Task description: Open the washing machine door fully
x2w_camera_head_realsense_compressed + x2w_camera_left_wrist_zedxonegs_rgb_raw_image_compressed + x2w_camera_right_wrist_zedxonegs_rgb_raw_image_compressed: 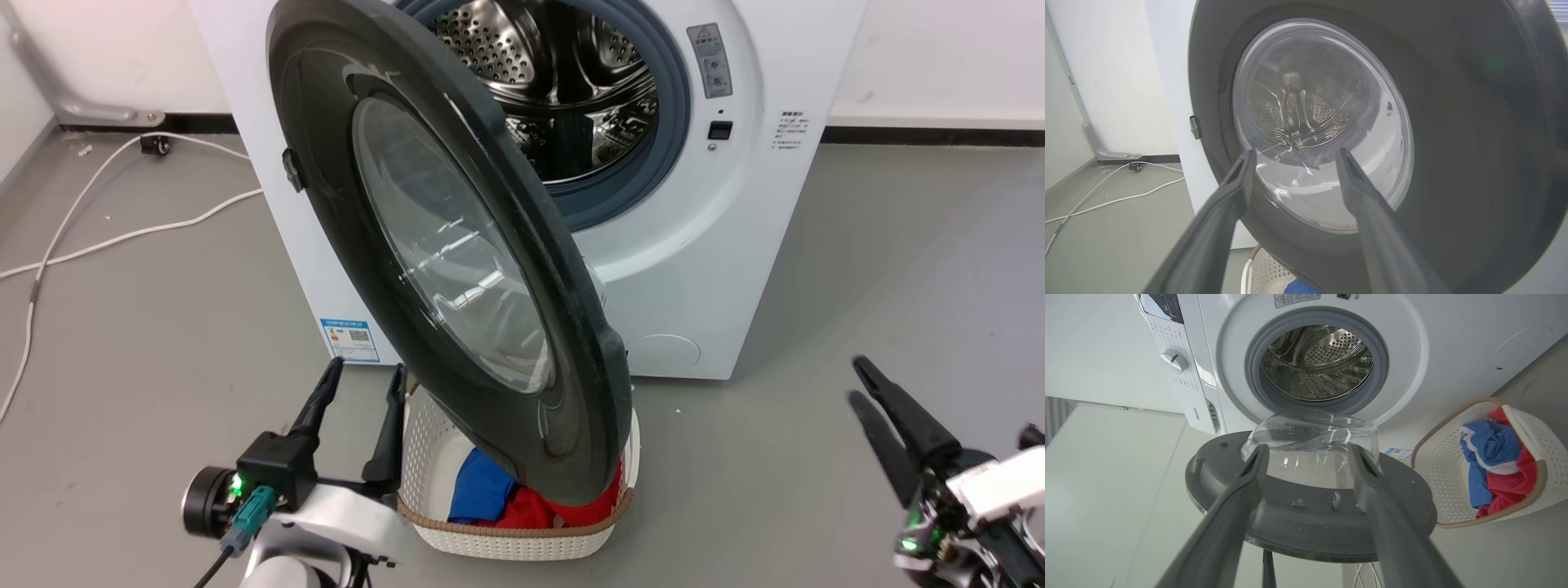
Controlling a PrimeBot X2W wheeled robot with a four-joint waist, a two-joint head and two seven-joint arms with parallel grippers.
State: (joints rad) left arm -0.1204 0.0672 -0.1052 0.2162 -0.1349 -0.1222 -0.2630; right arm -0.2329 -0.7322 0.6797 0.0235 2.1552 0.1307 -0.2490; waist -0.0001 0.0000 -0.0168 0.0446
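Our left gripper (366, 367) and right gripper (854, 378) gape empty; swung wider, the glossy black round door (449, 245) could clip the white perforated basket (506, 543)

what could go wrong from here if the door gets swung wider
1. The open left gripper faces the washing machine door on its glossy outer side; a push from there would likely close it.
2. The door's lower edge hangs over the laundry basket. Clearance is unclear, so it might catch the rim, or the left fingers beside it.
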